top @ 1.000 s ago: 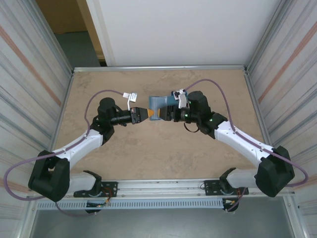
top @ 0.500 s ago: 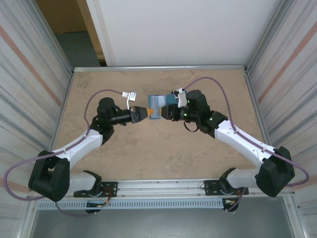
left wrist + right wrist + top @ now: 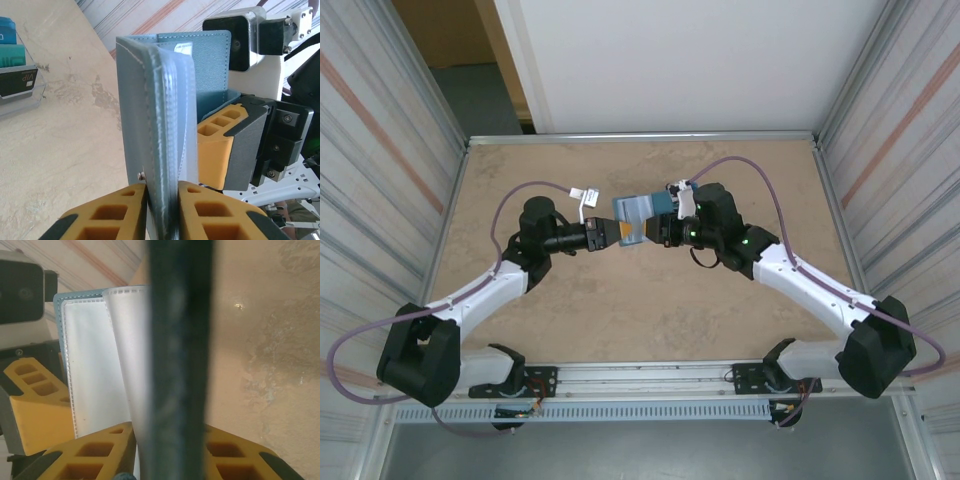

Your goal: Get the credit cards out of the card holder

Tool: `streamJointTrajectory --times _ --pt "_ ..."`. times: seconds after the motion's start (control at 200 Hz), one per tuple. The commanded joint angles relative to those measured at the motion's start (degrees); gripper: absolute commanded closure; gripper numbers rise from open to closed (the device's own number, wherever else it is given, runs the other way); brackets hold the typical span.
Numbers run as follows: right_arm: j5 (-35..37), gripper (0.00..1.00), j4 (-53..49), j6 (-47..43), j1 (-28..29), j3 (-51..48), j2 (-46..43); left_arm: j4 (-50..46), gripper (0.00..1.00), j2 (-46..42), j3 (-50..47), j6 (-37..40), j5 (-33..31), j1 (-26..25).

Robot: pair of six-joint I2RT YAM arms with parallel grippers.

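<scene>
Card holder (image 3: 633, 216), a teal-blue bifold wallet with pale stitching, sits over the middle of the table (image 3: 620, 320), a little toward its far edge. It is held between the two grippers, well clear of the tabletop. It is partly open, with clear plastic sleeves fanning out between its flaps, and no writing can be read on it.

The left gripper (image 3: 616, 232) pinches one flap and its sleeves between yellow fingers pressed close on either side. The right gripper (image 3: 658, 230) meets it head-on, its own yellow fingers clamped on the dark edge of the other flap.

In the left wrist view, credit cards (image 3: 14, 75) stand in a clear stand (image 3: 31, 102) on the table, off toward the far edge. A dark card there reads "ViP" in pale letters, with teal cards behind it whose print is too small to read.

Both arms rise from the near edge with elbows bowed outward, then bend inward with level wrists facing each other. A white camera is mounted on the left arm's gripper, its print unreadable.
</scene>
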Motion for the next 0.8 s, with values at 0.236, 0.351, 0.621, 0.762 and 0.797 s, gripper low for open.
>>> streamJointTrajectory --times 0.236,0.351,0.621,0.762,0.797 --pt "-0.1 0.36 0.0 -2.2 0.9 1.2 -2.0 0.1 0.93 -1.6 1.9 1.8 0.6 -0.7" --pt "0.6 0.33 -1.0 -3.2 1.3 1.6 -1.5 0.8 0.95 -1.5 2.1 1.4 0.9 -0.8" --pt "5.5 0.35 -3.4 -3.2 1.6 2.0 -0.2 5.4 0.96 -1.2 1.8 -1.8 3.0 -0.8" --pt "8.4 0.42 -4.4 -1.8 0.4 1.4 -0.8 5.3 0.94 -1.7 2.1 -1.6 3.9 -0.7" --pt "9.2 0.45 -4.9 -1.4 0.2 1.4 -0.9 5.2 0.94 -1.7 2.2 -1.5 4.2 -0.8"
